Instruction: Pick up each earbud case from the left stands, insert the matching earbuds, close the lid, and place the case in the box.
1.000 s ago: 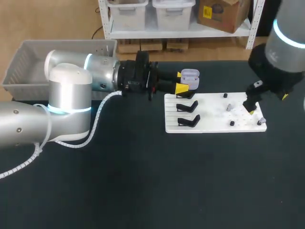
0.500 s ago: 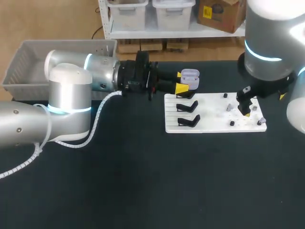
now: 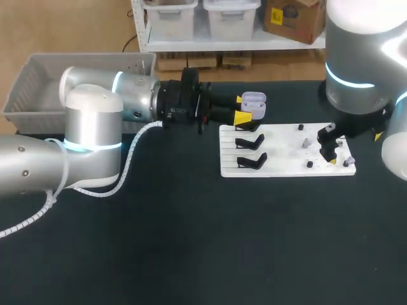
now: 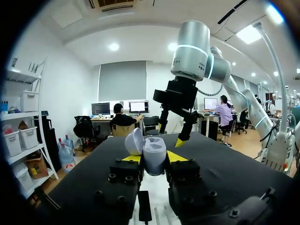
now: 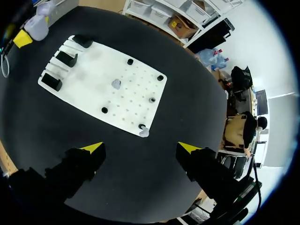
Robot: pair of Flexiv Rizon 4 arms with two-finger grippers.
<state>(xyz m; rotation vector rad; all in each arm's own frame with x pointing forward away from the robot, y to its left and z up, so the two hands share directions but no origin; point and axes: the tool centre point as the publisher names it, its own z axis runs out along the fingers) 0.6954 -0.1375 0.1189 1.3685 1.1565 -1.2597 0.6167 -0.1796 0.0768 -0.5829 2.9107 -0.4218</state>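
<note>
At the flat white peg board's [image 3: 280, 159] far corner, the left gripper [image 3: 243, 109] clamped the open pale-lilac earbud case [image 3: 254, 100]. The right gripper [image 5: 140, 147], fingers apart, likely needed next to close on a small grey earbud [image 5: 144, 132].

Glossy plastic earbud case [image 4: 153, 154], matt black table [image 3: 191, 241], smooth white board [image 3: 283, 155].

This looks like a robotics lab to me: my left arm [image 3: 95, 121] and right arm [image 3: 359, 63] work over a black table [image 3: 191, 241] carrying a white fixture board [image 3: 286, 162] with black stands [image 3: 251, 159], beside a grey bin [image 3: 38, 82].
</note>
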